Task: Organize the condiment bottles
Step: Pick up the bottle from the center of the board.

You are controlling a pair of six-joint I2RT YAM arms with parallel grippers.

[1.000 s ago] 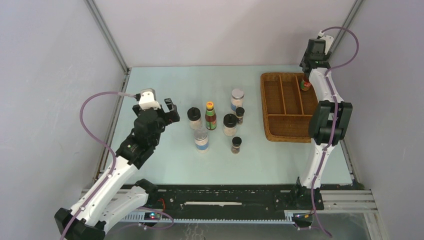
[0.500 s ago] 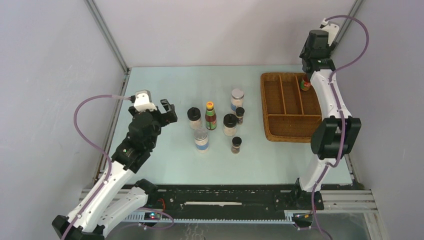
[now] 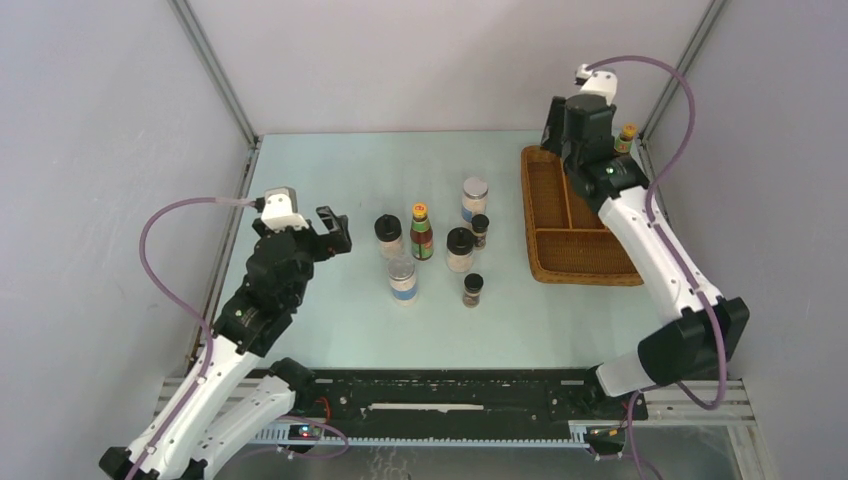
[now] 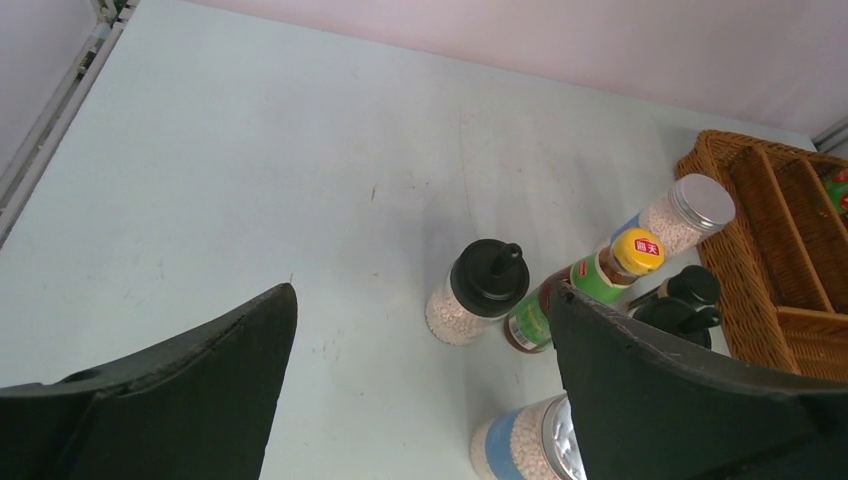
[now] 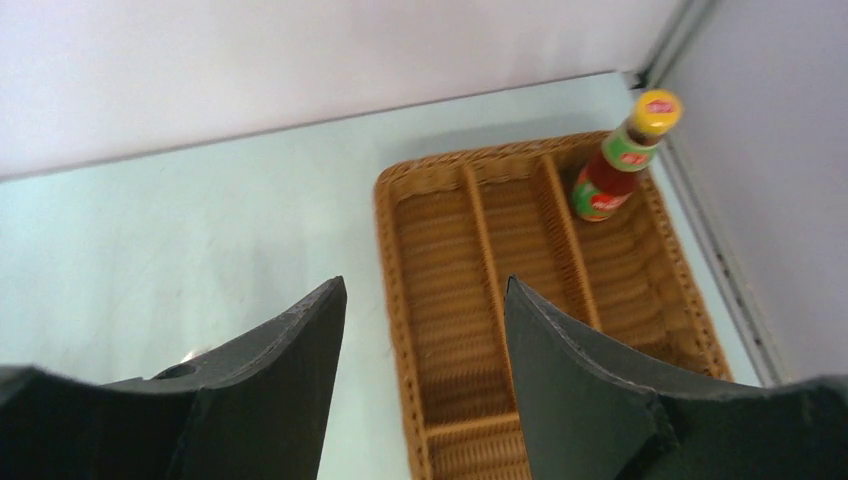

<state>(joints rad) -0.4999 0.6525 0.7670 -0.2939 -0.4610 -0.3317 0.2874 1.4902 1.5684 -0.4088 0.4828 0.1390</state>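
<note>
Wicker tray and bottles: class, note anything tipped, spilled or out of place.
Nothing stands out. One red sauce bottle stands in the right compartment of the wicker tray; the other seven bottles stand upright on the table.

The top view looks down and forward from high over the near side, taking in the whole desk [image 3: 330, 170]. The left wrist view sits well above the table, facing the condiment bottles [image 4: 488, 285] ahead of the left claw [image 4: 422, 292]. The right wrist view looks down from higher, past the right claw [image 5: 425, 282]. Both wrist views share the wicker tray [image 5: 385, 200].
</note>
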